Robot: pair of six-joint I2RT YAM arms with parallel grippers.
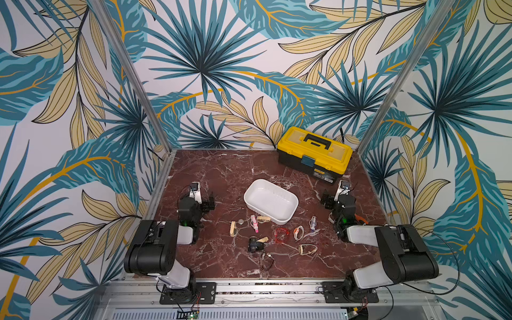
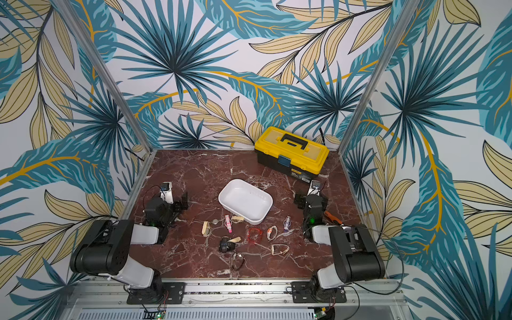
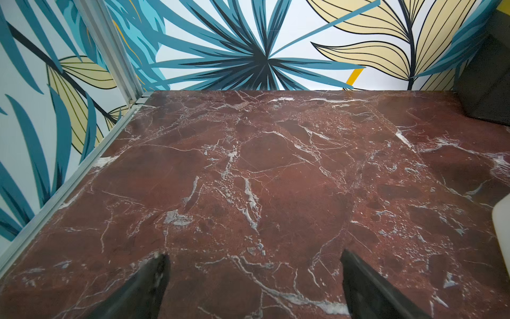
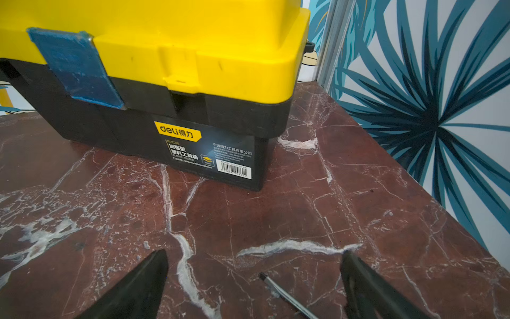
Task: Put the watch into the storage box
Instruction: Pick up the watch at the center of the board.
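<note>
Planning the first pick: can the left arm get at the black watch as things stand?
Probably yes. The left gripper is open and empty, and the black watch lies in the open, nothing standing between them; a beige strap sits close beside it.

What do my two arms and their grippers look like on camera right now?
The left arm and right arm pair black joint housings with white link covers; thin black cables loop alongside. The left gripper and right gripper have dark, tapering fingers.
</note>
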